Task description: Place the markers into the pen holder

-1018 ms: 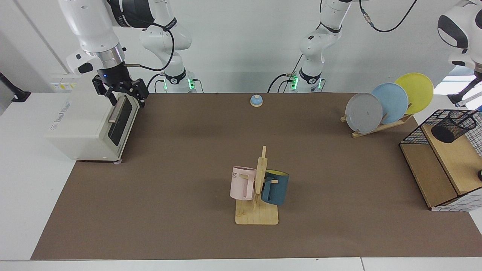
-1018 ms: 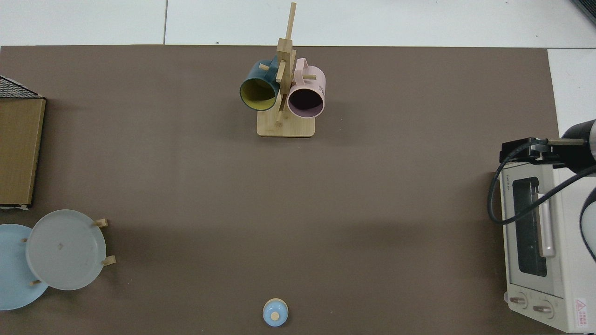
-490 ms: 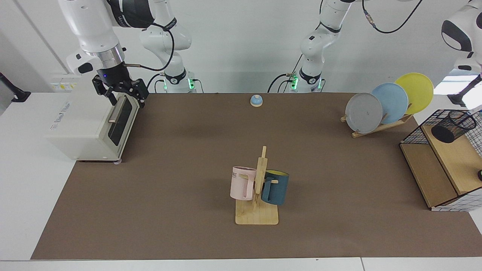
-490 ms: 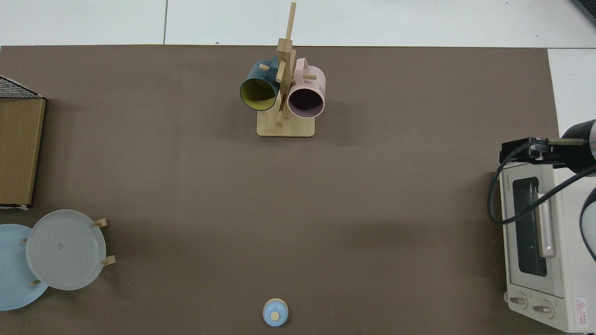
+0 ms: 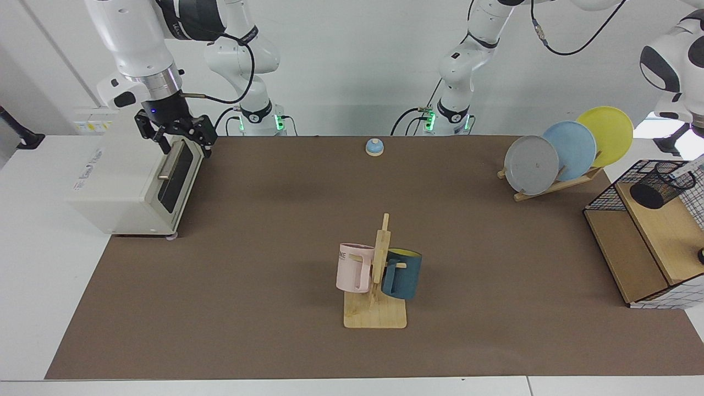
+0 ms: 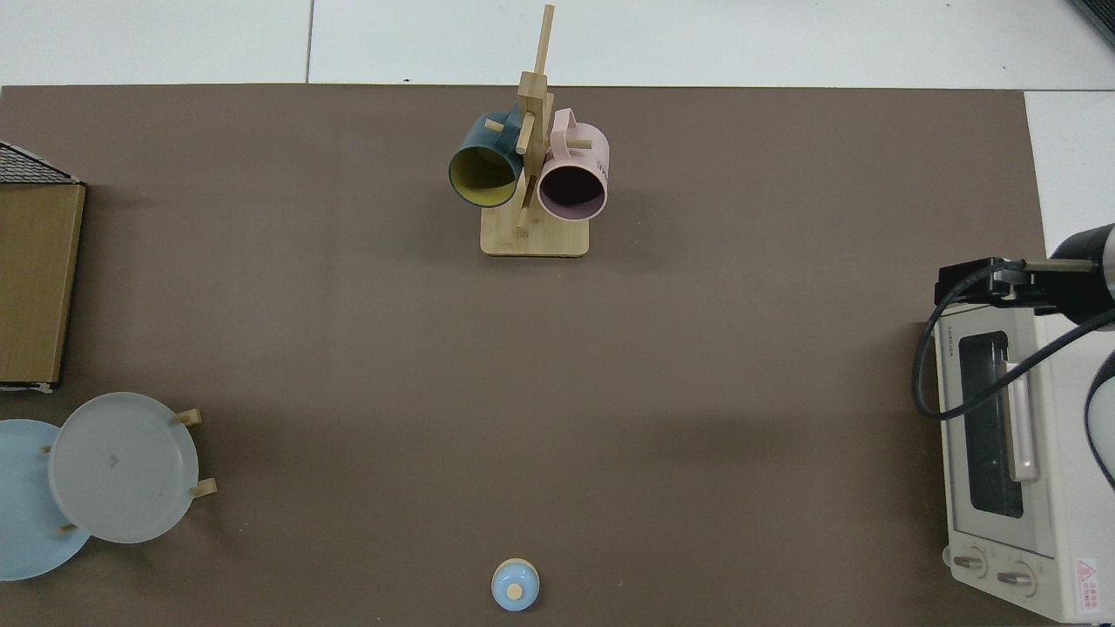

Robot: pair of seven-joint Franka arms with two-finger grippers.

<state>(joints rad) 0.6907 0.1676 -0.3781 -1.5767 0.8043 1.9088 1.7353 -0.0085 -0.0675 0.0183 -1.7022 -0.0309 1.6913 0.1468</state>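
Marker (image 5: 688, 169) and pen holder (image 5: 660, 184) are both sitting at the far right of the facing view, so this entry is working across from that view's left. Toaster oven (image 5: 137, 181) is occupying the left edge of the mat. The right gripper (image 5: 184, 144) is hanging just above the oven's top front corner with its fingers spread and nothing between them. That arm is judged to be waiting, parked clear of the working side. Small blue bell (image 5: 374, 146) is sitting at the back of the mat, and the mug tree (image 5: 379, 275) is carrying a pink and a dark blue mug near the front. Plate rack (image 5: 555, 159) is leaning three plates further right. The pen holder is resting on the upper wooden shelf of the wire rack (image 5: 602, 195), and the marker is slanting down from the frame edge with its lower end at the holder's rim, apparently lined up for insertion. Insertion is not yet complete. The left gripper is lying beyond that edge, so its opening cannot be told, but it is most likely holding the marker. The top view is confirming the right gripper (image 6: 984, 280) over the oven corner. It is cutting off the holder and the marker entirely, showing only the rack's shelf edge.
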